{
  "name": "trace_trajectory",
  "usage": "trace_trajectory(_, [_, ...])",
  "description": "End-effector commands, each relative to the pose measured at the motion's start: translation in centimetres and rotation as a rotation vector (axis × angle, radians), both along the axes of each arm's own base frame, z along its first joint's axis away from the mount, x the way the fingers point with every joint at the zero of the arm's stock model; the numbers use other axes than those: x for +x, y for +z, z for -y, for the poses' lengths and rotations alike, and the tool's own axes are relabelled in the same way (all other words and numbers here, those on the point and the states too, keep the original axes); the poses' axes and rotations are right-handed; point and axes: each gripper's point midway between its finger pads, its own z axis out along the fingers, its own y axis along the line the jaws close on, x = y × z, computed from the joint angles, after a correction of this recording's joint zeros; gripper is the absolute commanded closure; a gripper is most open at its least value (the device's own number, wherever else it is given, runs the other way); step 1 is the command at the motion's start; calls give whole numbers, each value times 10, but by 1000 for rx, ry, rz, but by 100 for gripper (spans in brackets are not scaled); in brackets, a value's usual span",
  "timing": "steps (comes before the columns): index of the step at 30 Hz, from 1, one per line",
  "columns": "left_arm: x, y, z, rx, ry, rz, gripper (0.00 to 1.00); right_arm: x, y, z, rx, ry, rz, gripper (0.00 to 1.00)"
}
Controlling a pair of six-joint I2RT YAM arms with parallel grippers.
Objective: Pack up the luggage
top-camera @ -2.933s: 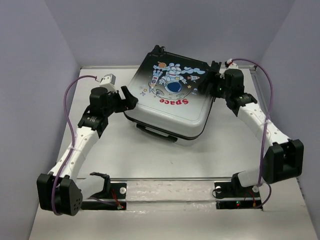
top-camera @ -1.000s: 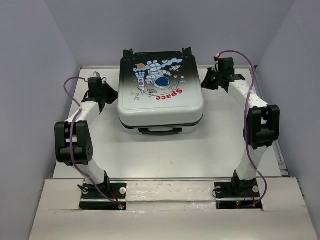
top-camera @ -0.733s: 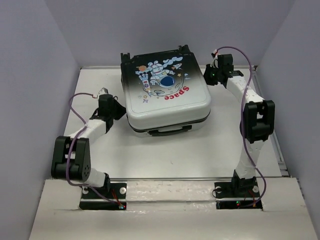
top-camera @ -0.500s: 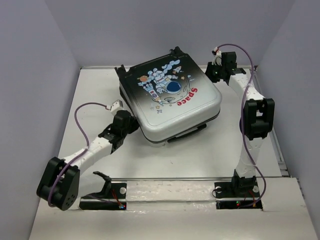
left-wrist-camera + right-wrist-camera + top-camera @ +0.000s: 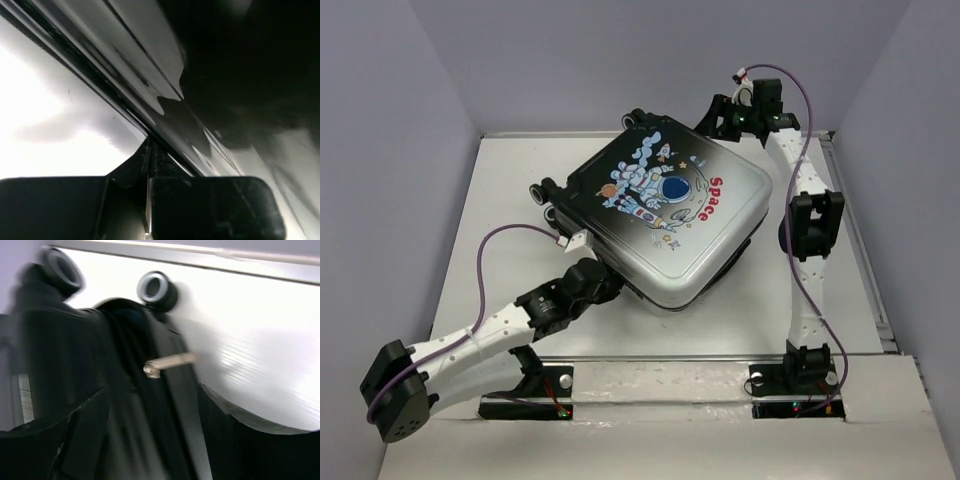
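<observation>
The luggage (image 5: 665, 215) lies closed and skewed on the bench (image 5: 515, 190), its wheels (image 5: 156, 288) toward the far left. The left gripper (image 5: 603, 283), fingers together, noses its near seam, probably working the zip. Whether it pinches a tab cannot be told. The right gripper (image 5: 712, 118), fingers apart, sits at the far corner by a tan zipper pull (image 5: 161, 366), likely lining up on it. Only 1 word reads: red "Space".

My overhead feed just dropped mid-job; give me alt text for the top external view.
The closed luggage lies print-up and turned diagonally on the white table, wheels toward the far left. The left tool is at its near left edge, and the right tool at its far right corner.
</observation>
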Motion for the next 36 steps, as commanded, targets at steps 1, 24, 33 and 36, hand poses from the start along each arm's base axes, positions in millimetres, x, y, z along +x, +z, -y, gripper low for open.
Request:
trace_trajectory(1, [14, 90, 14, -214, 18, 181, 87, -46, 63, -96, 237, 200, -107, 13])
trace_trajectory(24, [80, 195, -54, -80, 17, 394, 18, -329, 124, -35, 160, 116, 386, 93])
trace_trajectory(33, [26, 153, -50, -166, -103, 342, 64, -417, 8, -19, 205, 149, 185, 91])
trace_trajectory(36, [7, 109, -38, -217, -178, 240, 76, -421, -27, -17, 154, 130, 66, 85])
